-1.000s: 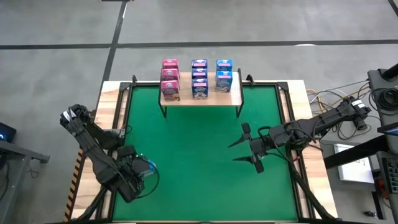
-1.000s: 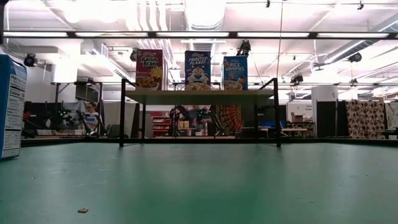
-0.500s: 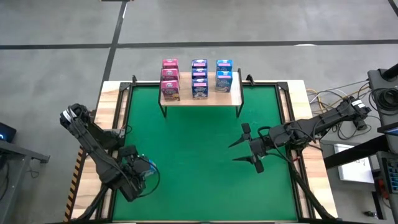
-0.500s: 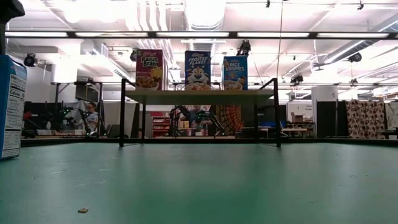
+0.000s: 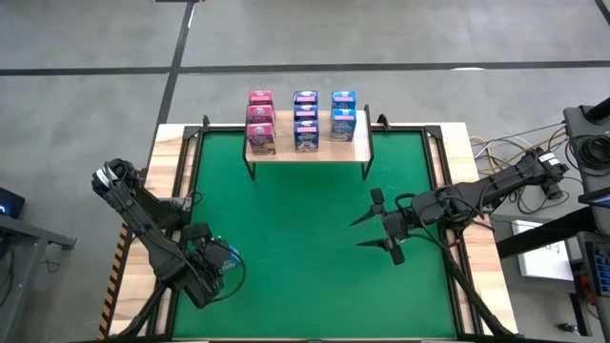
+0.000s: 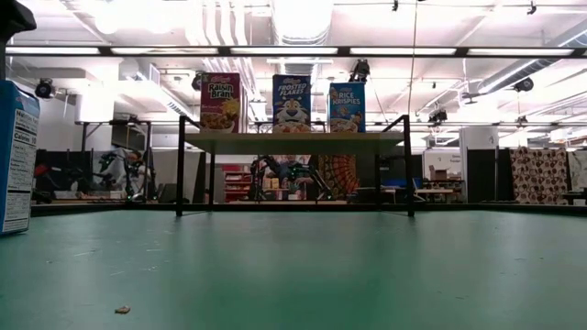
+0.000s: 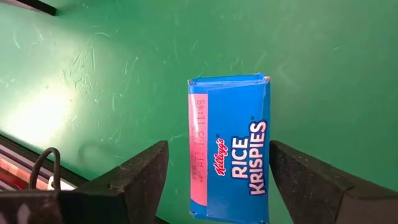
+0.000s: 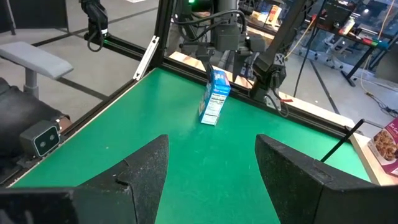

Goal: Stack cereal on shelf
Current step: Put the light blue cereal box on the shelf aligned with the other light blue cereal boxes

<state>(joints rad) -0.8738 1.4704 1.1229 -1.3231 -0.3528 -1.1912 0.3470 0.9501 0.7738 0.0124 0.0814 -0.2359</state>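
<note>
The left end effector (image 7: 214, 171) stood partly open astride an upright Rice Krispies box (image 7: 230, 146) near the desk's front-left corner; the right end effector (image 5: 376, 226) hung open, empty.

A grey concrete floor (image 5: 381, 38) surrounds the surface. Beyond its far edge lies an open workshop hall: white ceiling (image 6: 440, 27) with bright strip lights (image 6: 303, 50), exposed ducts (image 6: 215, 23), and patterned curtains (image 6: 541, 174) toward the right.

We see bright ceiling lights (image 6: 303, 16) blooming overhead, and soft glare on the mat (image 7: 43, 118).
</note>
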